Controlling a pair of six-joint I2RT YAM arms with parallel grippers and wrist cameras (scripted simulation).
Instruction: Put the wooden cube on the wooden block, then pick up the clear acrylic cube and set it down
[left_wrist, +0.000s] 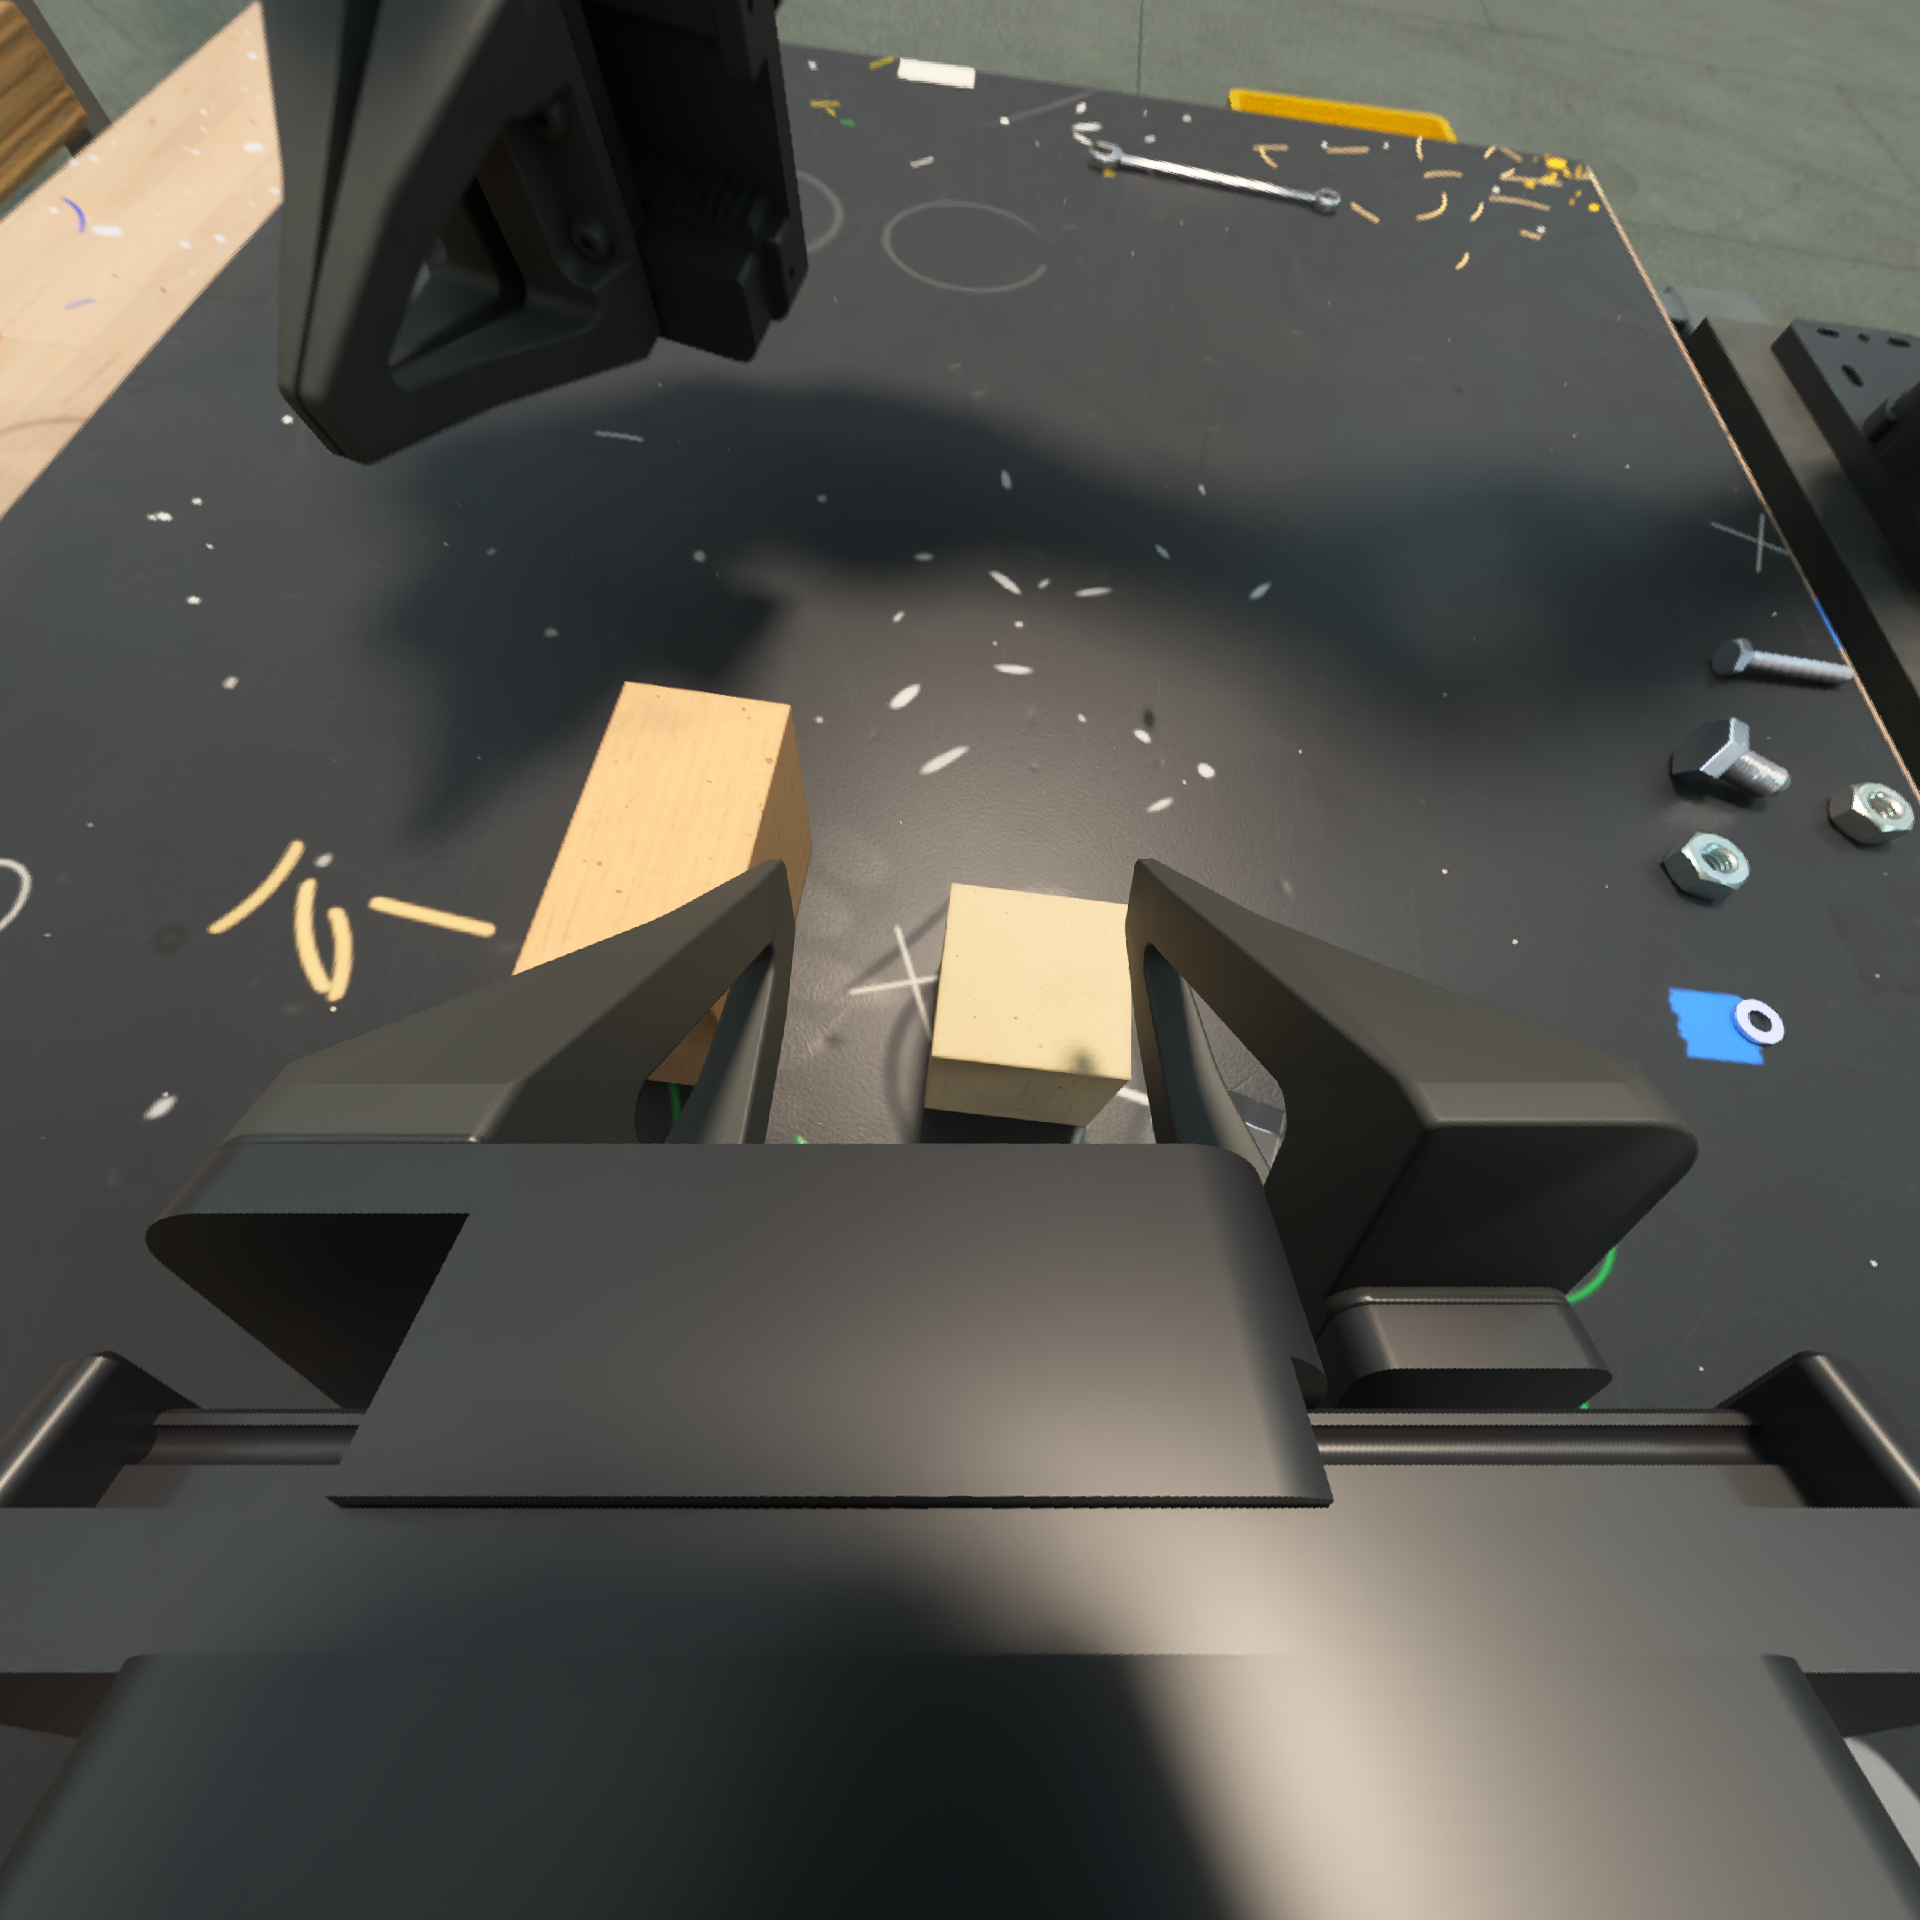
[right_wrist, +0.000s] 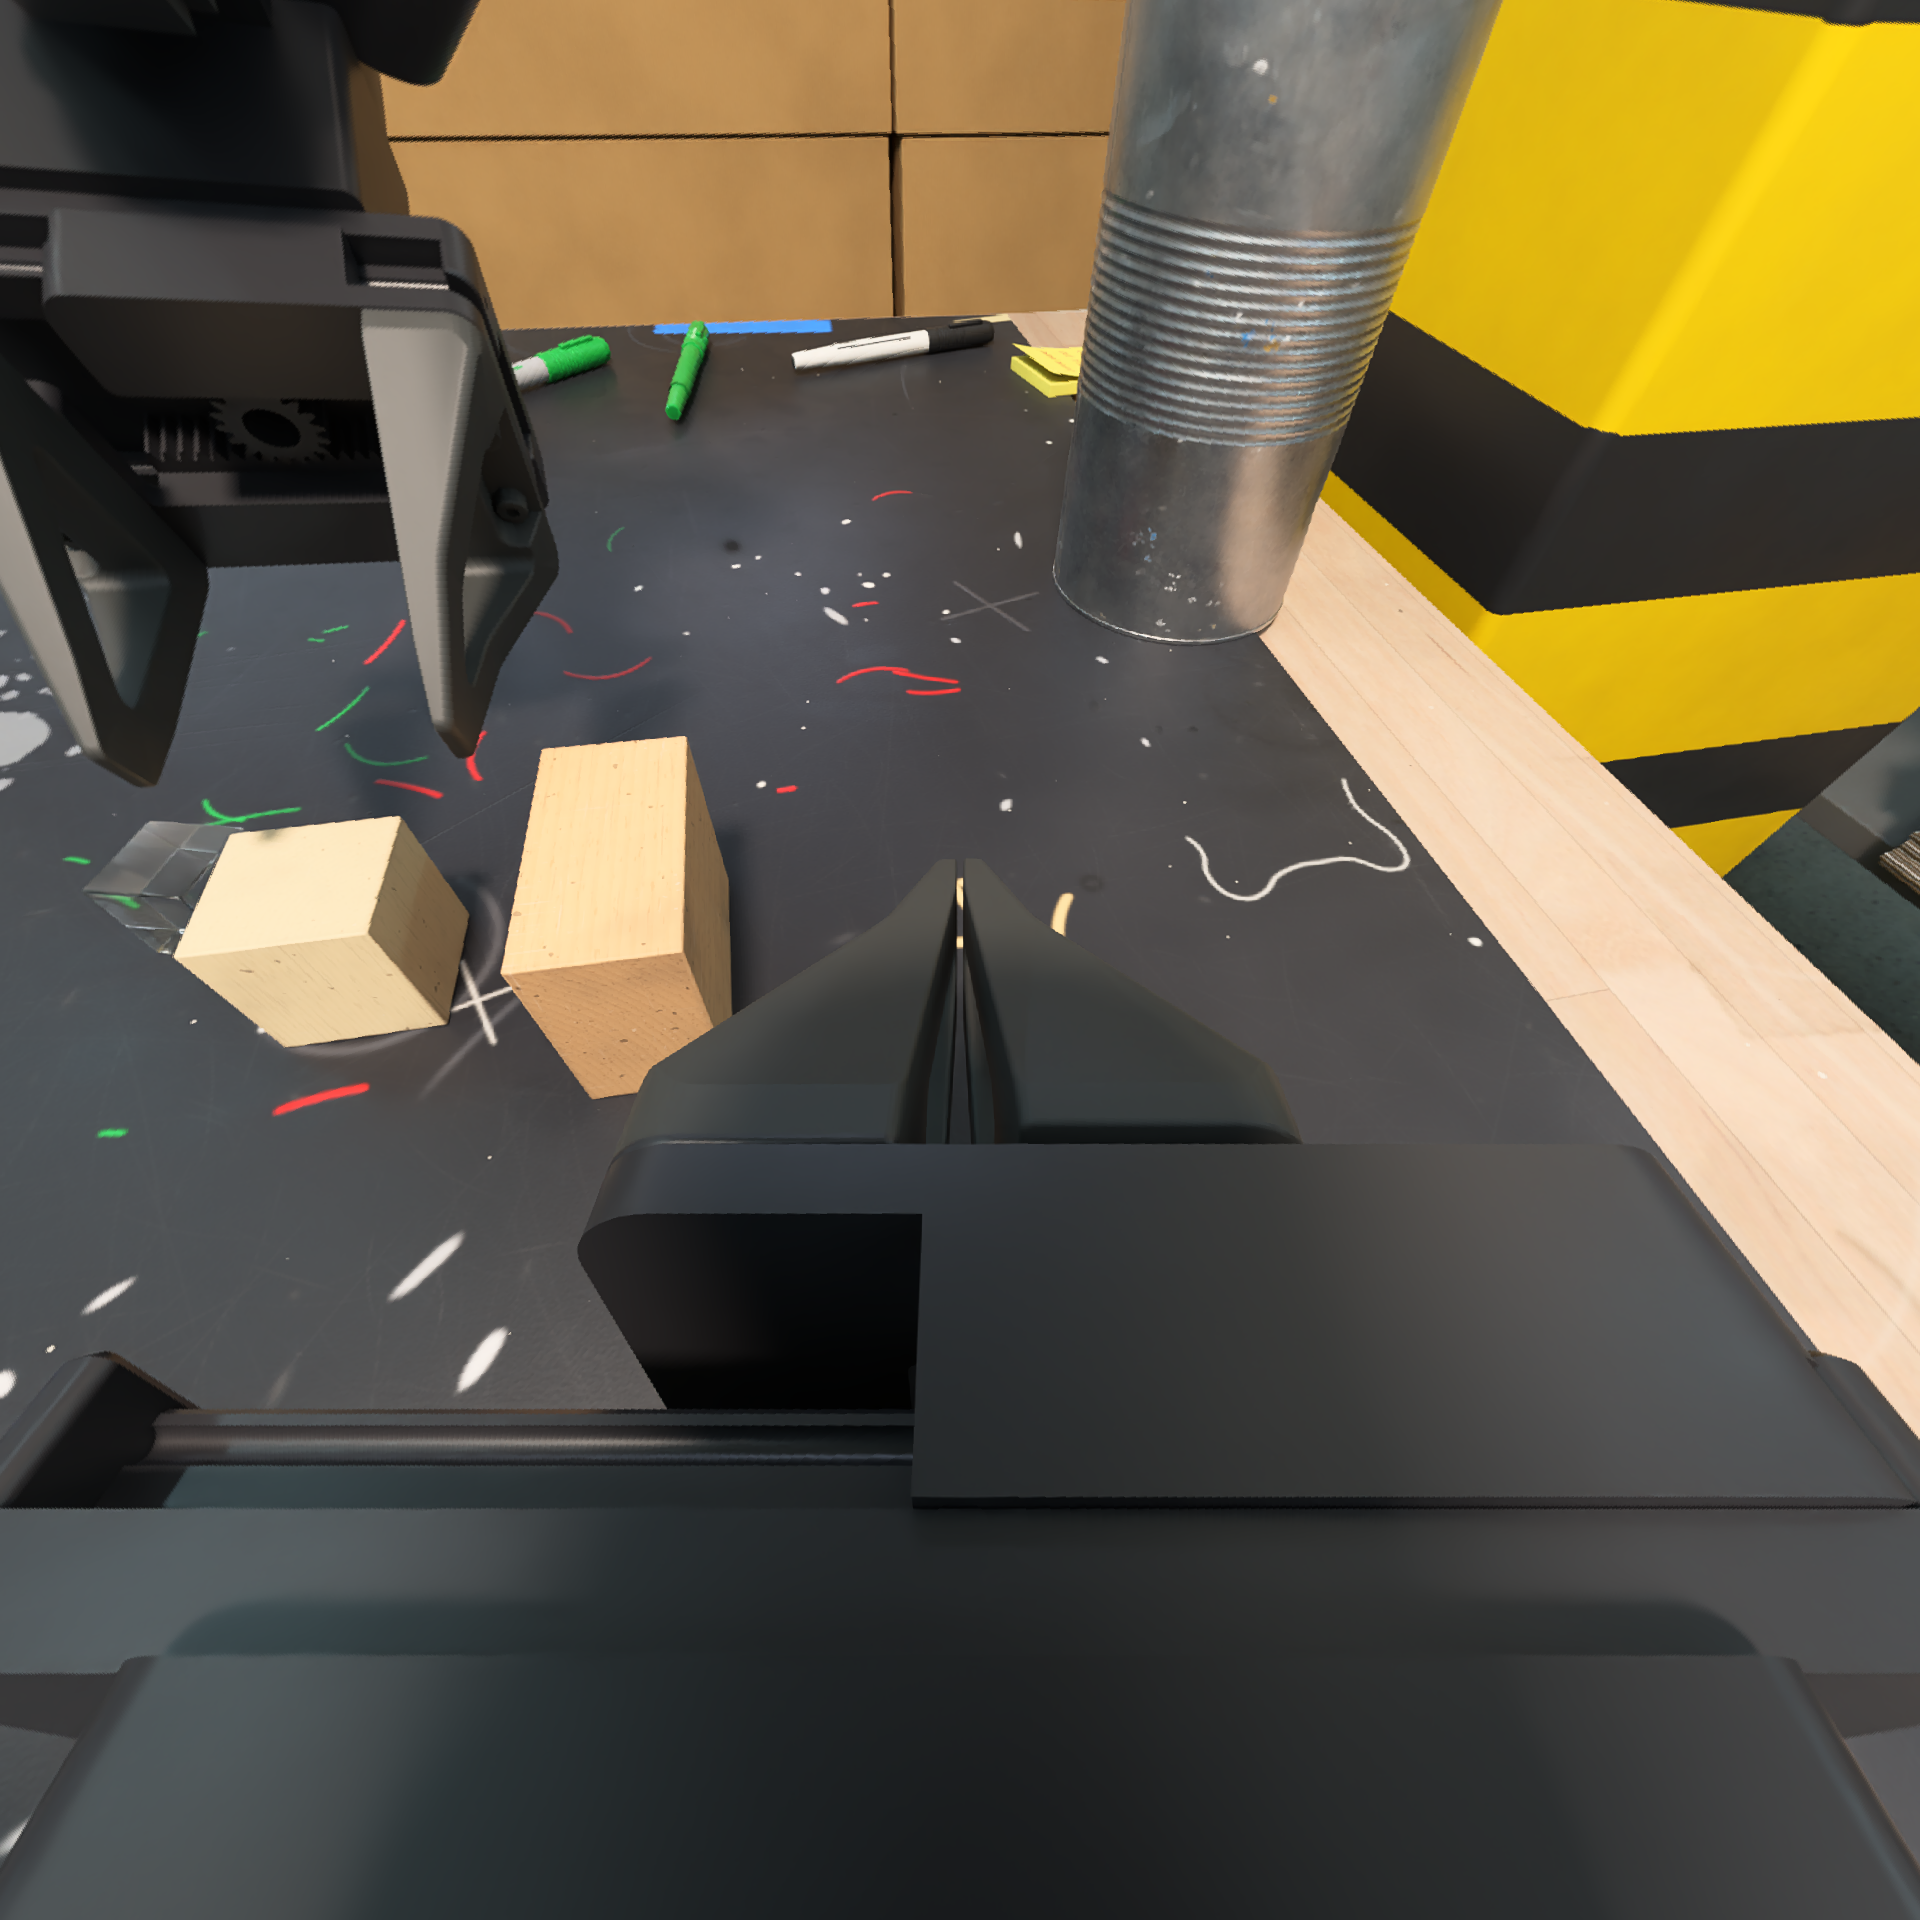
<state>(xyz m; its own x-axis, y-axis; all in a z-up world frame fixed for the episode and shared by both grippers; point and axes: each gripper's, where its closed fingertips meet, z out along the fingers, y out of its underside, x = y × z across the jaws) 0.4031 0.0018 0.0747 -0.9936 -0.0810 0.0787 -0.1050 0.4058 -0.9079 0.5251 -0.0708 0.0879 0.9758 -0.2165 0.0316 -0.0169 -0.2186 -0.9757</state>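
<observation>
The pale wooden cube (left_wrist: 1029, 997) sits on the dark table, with the longer wooden block (left_wrist: 675, 831) lying flat just to its left. My left gripper (left_wrist: 961, 873) is open and empty, hovering over the cube with a finger on each side and not touching it. In the right wrist view the cube (right_wrist: 322, 925), the block (right_wrist: 623, 894) and the clear acrylic cube (right_wrist: 156, 873), which touches the wooden cube's left side, lie below the left gripper (right_wrist: 301, 758). My right gripper (right_wrist: 958, 873) is shut and empty, right of the block. It also shows in the left wrist view (left_wrist: 520, 208).
A metal pipe (right_wrist: 1216, 416) stands at the table's right edge. Green markers (right_wrist: 686, 369), a black pen (right_wrist: 894, 345) and yellow sticky notes (right_wrist: 1047, 370) lie at the back. Bolts (left_wrist: 1725, 764), nuts (left_wrist: 1706, 865), a washer on blue tape (left_wrist: 1756, 1023) and a wrench (left_wrist: 1216, 177) lie further off.
</observation>
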